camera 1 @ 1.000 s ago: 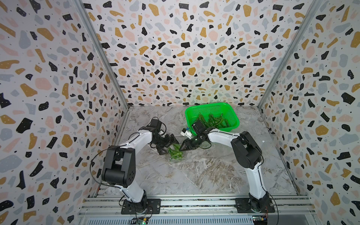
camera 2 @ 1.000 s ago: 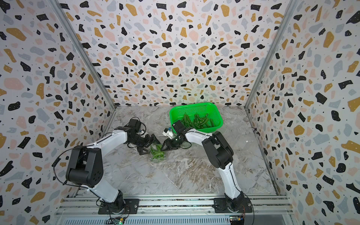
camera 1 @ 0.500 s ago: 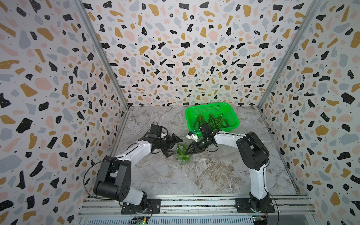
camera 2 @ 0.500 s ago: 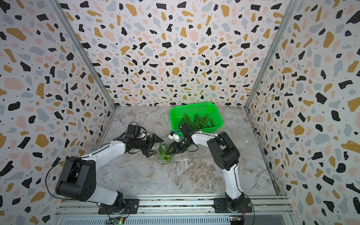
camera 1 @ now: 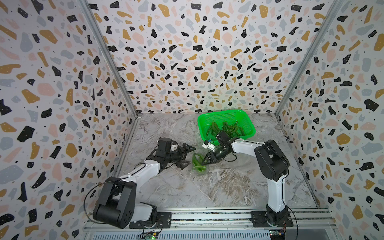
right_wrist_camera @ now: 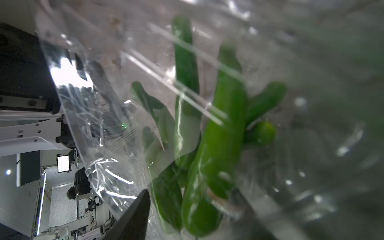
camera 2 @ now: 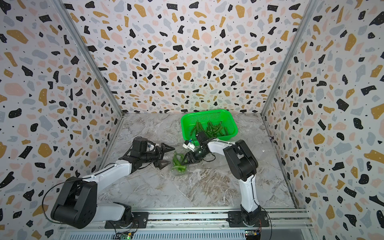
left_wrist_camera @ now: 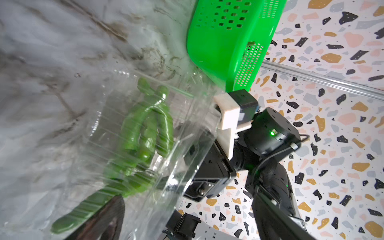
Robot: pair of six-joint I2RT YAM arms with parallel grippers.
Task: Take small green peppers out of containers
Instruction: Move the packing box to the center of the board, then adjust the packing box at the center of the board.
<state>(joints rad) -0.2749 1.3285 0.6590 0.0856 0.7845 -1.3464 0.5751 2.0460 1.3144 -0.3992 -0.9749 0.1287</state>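
The right claw [camera 1: 206, 161] slants down to the container [camera 1: 200, 172], its tips right against the clear plastic. In its wrist view a sheet of that plastic crosses just ahead of one dark finger [right_wrist_camera: 134, 218]. The other finger is lost in blur, so I cannot tell whether the jaws are clamped on the wall or only standing about it.

The container rests on the counter [camera 1: 207, 193] between the two claws. It looks tipped, though how far is hard to judge through the glare. Inside it the peppers [camera 1: 196, 161] are bunched together, glossy and curved. Some stand up toward the right claw and one lies across lower down. The left wrist view shows them through ribbed plastic [left_wrist_camera: 145, 128], so I cannot tell whether any has cleared the rim.

On the far side of the container, the left claw [camera 1: 188, 157] has its jaws spread wide and holds nothing. Its tips are near the plastic, with no clear contact.

Farther back, behind the right arm and close to the rear wall, a green basket [camera 1: 226, 113] sits on the right half of the counter. Loose peppers [camera 1: 228, 127] are heaped in it. The counter is grey marble, and speckled walls [camera 1: 187, 52] stand on three sides.
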